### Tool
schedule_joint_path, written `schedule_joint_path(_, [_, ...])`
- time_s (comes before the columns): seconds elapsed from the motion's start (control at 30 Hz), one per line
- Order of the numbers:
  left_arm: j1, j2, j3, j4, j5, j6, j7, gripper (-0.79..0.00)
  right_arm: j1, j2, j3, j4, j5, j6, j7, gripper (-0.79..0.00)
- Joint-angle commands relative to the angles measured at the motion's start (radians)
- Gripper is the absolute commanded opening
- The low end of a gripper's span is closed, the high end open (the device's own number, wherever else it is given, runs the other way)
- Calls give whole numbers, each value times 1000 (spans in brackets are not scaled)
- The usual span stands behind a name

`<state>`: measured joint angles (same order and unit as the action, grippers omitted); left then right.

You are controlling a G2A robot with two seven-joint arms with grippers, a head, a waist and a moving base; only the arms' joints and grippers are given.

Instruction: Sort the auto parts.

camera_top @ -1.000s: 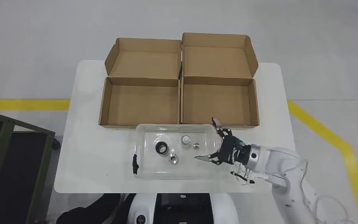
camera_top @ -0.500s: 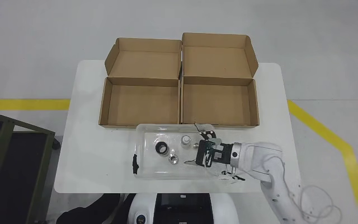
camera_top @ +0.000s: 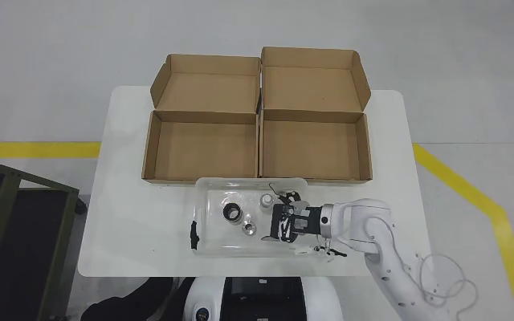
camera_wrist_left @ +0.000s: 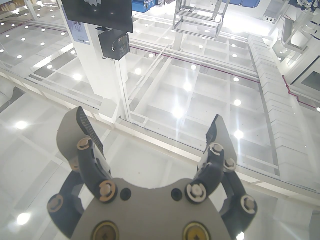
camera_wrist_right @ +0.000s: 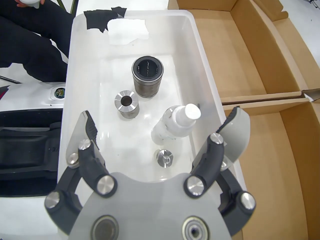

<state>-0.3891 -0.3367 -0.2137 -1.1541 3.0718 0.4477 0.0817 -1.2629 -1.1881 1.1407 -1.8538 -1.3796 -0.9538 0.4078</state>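
We count four parts, all lying in one clear plastic bin at the near edge of the white desk: one dark cylindrical bearing standing upright, one short steel bushing with a centre hole just beside it, one white plastic bottle-shaped part tilted toward the bin wall nearest the boxes, and one small round metal cap near that white part. Behind the bin we see two open cardboard boxes side by side, touching each other, one on the left and one on the right, each with its lid folded back. The right tool hangs over the right end of the bin with its two fingers spread wide; the white part and the small cap lie below the gap between them, untouched. The left tool is also spread apart, gripping nothing, and points up at the ceiling.
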Motion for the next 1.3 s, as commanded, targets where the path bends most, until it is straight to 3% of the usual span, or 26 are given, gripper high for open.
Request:
schedule_joint_path(0.0, [0,0,0,0,0,0,0,0,11,1,-7,12,8,0,9,0])
schedule_joint_path(0.13, [0,0,0,0,0,0,0,0,29,1,-24,27,16,11,27,-12])
schedule_joint_path(0.37, [0,0,0,0,0,0,0,0,67,1,-53,53,42,21,78,-172])
schedule_joint_path(0.5, [0,0,0,0,0,0,0,0,85,2,-66,66,60,29,98,-182])
schedule_joint_path(0.63, [0,0,0,0,0,0,0,0,101,2,-74,78,65,49,116,-243])
schedule_joint_path(0.8, [0,0,0,0,0,0,0,0,120,2,-83,100,68,75,114,-403])
schedule_joint_path(0.93, [0,0,0,0,0,0,0,0,126,3,-91,108,60,88,112,-440])
schedule_joint_path(1.03, [0,0,0,0,0,0,0,0,127,5,-93,107,59,90,109,-517])
schedule_joint_path(1.13, [0,0,0,0,0,0,0,0,121,9,-91,87,66,83,108,-785])
schedule_joint_path(1.27, [0,0,0,0,0,0,0,0,105,17,-75,30,83,67,112,-785])
